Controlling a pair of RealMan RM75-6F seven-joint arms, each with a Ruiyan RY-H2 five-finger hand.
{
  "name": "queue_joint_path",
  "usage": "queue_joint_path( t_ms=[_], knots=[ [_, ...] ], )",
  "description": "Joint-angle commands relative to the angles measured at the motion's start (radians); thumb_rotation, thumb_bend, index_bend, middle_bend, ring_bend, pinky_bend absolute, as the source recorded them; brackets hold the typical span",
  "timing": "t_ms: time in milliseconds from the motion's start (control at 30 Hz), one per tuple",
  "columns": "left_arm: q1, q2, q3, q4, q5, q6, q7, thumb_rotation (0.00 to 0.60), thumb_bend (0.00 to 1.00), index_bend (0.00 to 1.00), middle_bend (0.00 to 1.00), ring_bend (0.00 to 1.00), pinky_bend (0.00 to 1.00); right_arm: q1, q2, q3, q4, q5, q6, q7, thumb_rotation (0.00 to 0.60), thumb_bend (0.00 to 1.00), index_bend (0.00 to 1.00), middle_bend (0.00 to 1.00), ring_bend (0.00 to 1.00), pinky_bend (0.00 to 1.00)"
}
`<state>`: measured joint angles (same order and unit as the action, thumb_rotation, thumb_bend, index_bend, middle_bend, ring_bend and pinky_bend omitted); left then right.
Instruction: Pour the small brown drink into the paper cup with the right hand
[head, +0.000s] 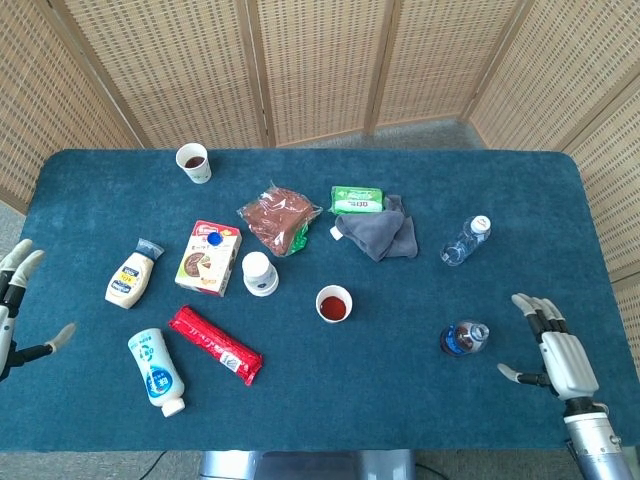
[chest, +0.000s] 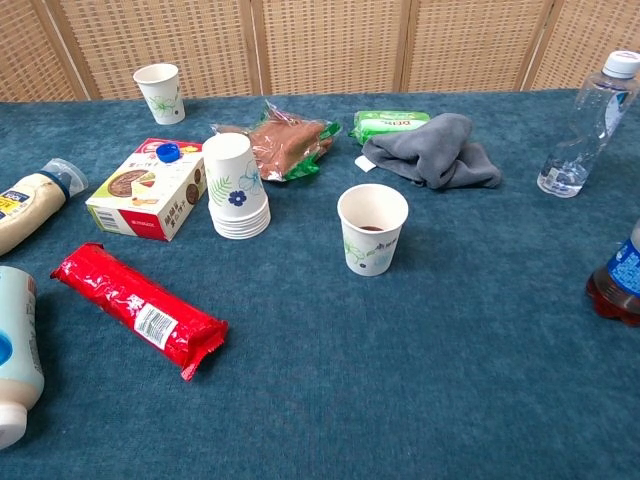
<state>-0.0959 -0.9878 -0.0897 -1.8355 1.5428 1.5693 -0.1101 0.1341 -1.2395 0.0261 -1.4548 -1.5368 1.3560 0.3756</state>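
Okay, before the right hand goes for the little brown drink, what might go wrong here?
1. The right hand is open beside the brown drink; a sideways approach may knock the small bottle over.
2. The paper cup already seems to hold brown liquid, so pouring might overflow it.
3. The water bottle stands just behind and could be bumped during lifting.

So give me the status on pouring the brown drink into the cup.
Not poured yet; the paper cup already holds some brown liquid, and the small brown drink bottle appears uncapped. In hand: nothing; the right hand sits open just right of the bottle, fingers spread, not touching it. The left hand is open at the table's left edge. Left: grasp, lift, tip over the cup.
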Motion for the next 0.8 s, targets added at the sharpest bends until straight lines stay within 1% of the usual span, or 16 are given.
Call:
queue_joint_path(
  t_ms=[33,167,333,467,667,800],
  knots=[
    [-0.001,-0.001,0.001,-0.001,0.002,-0.001,0.003,0.6,0.26,0.0,0.0,0.0,0.0,0.027,-0.034,-0.019,0.117,-0.066,0.001,0.222,0.6,0.0,0.0,0.0,0.0,0.0],
    [-0.004,0.001,0.001,-0.001,0.001,-0.009,-0.001,0.6,0.26,0.0,0.0,0.0,0.0,0.029,-0.068,-0.015,0.161,-0.068,0.022,0.312,0.6,0.0,0.0,0.0,0.0,0.0],
    [-0.005,0.006,-0.002,0.005,-0.006,-0.011,-0.02,0.6,0.26,0.0,0.0,0.0,0.0,0.037,-0.109,-0.018,0.201,-0.074,0.03,0.358,0.6,0.0,0.0,0.0,0.0,0.0],
    [-0.002,0.012,-0.004,0.008,-0.008,-0.007,-0.038,0.6,0.26,0.0,0.0,0.0,0.0,0.043,-0.124,-0.013,0.205,-0.067,0.03,0.402,0.6,0.0,0.0,0.0,0.0,0.0],
    [-0.001,0.018,-0.003,0.011,-0.007,-0.007,-0.055,0.6,0.26,0.0,0.0,0.0,0.0,0.048,-0.139,-0.012,0.198,-0.059,0.031,0.425,0.6,0.0,0.0,0.0,0.0,0.0],
    [0.0,0.02,0.0,0.012,-0.002,-0.008,-0.06,0.6,0.26,0.0,0.0,0.0,0.0,0.048,-0.159,-0.016,0.201,-0.052,0.026,0.461,0.6,0.0,0.0,0.0,0.0,0.0]
  ],
)
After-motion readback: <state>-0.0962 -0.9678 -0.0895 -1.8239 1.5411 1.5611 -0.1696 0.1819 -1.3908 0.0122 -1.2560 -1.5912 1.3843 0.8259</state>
